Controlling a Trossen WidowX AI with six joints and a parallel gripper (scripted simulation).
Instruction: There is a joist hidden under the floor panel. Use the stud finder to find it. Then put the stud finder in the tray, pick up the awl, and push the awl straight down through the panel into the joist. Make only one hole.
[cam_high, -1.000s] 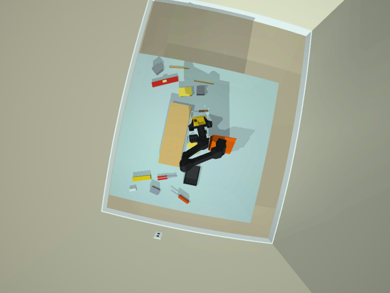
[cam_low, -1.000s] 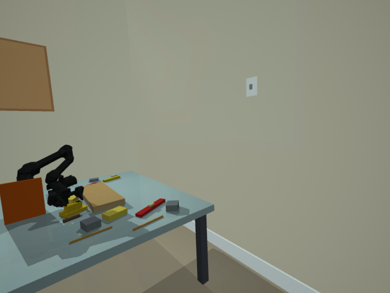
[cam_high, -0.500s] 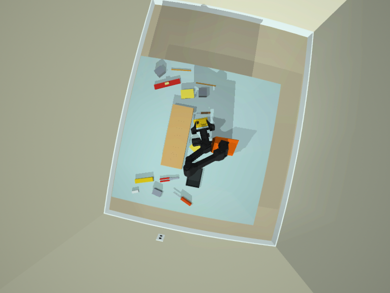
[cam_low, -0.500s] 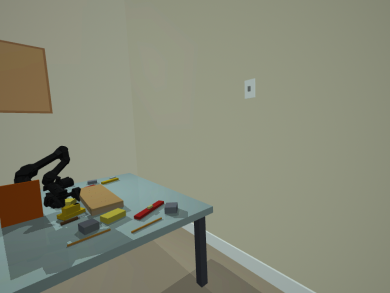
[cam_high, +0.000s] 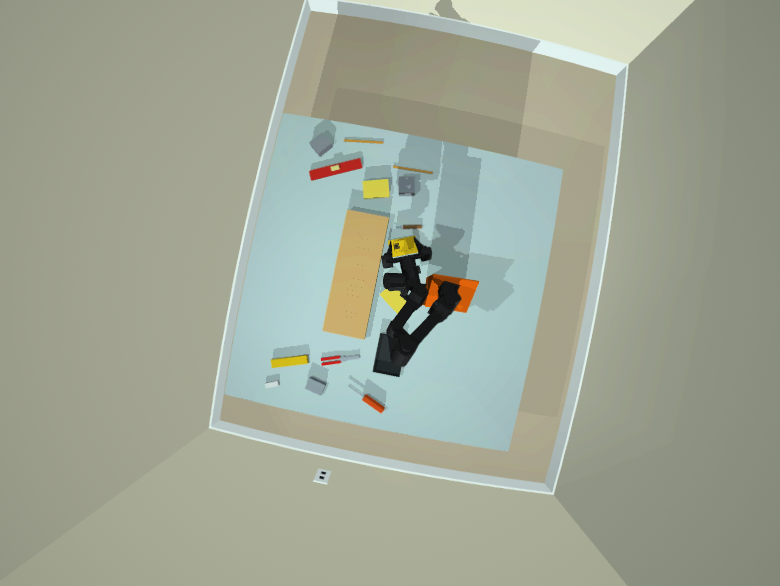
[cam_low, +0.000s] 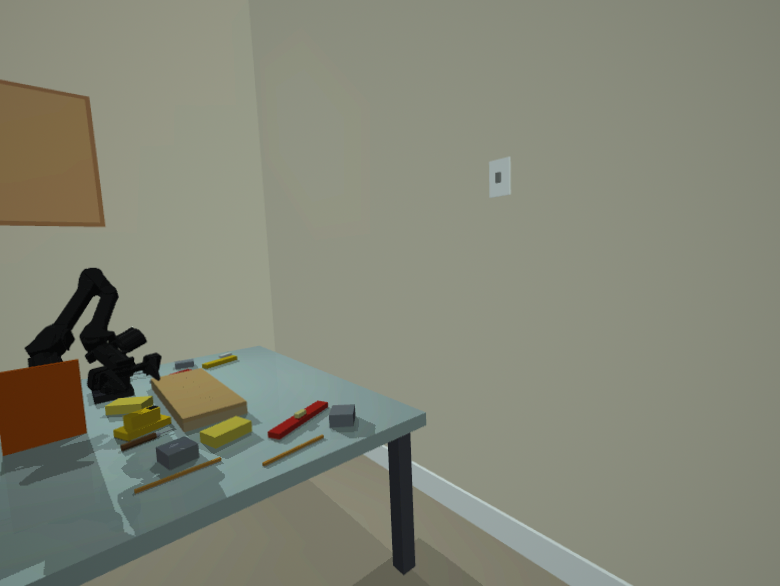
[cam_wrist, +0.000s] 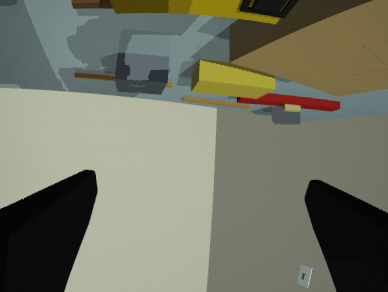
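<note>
Jaws: open wide (cam_high: 407, 254) (cam_low: 131, 378) (cam_wrist: 200, 182), with nothing gripped between them.
Wrist: low over the tabletop (cam_high: 479, 378) (cam_low: 315, 384) (cam_wrist: 40, 55); jaws directed toward the stud finder side.
Arm: black (cam_high: 425, 333) (cam_low: 70, 308), folded sharply at a raised elbow; the forearm descends to the wrist.
Stud finder: yellow with a black display (cam_high: 404, 247) (cam_low: 143, 423) (cam_wrist: 180, 6), on the tabletop near the panel; not in the tray.
Awl: brown handle (cam_high: 413, 226) (cam_low: 138, 442) (cam_wrist: 92, 4), lying on the tabletop near the stud finder.
Panel: tan, rectangular (cam_high: 356, 274) (cam_low: 198, 396) (cam_wrist: 320, 50), lying flat, small dark marks on its upper face.
Tray: black (cam_high: 385, 362), partly covered by the arm in the top view.
Adjacent blocks: one yellow block (cam_high: 375, 188) (cam_low: 225, 432) (cam_wrist: 232, 80) beside one grey block (cam_high: 406, 185) (cam_low: 177, 452) (cam_wrist: 141, 82).
Level: red bar (cam_high: 321, 172) (cam_low: 286, 425) (cam_wrist: 320, 103), beyond the yellow block from the jaws.
Orange board: upright (cam_low: 44, 406), near the arm.
Tabletop support: dark leg (cam_low: 402, 504).
Room: beige walls; framed brown board (cam_low: 47, 154) and white switch plate (cam_low: 500, 170) (cam_wrist: 305, 276) mounted on them.
</note>
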